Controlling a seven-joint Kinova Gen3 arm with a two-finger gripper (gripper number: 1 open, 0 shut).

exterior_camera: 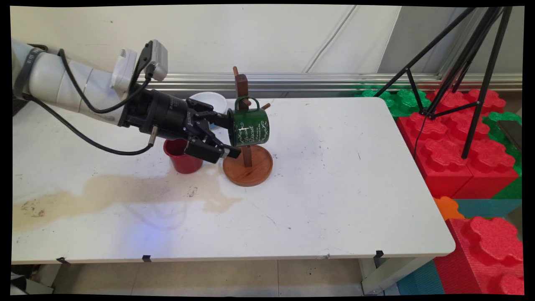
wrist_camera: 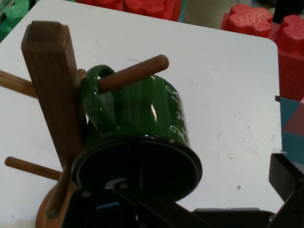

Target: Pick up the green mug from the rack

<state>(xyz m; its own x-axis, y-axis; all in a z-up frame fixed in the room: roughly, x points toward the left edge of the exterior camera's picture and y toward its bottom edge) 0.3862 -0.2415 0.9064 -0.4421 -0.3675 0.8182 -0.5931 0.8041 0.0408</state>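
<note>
While spread apart just beyond the red cup (exterior_camera: 182,156), with the hand (exterior_camera: 230,137) at the mouth of the green mug (exterior_camera: 250,127) hung by its handle straight ahead on a peg (wrist_camera: 137,71), probably risks snagging the rim, unhooking the mug or toppling the wooden rack (exterior_camera: 247,169).
</note>
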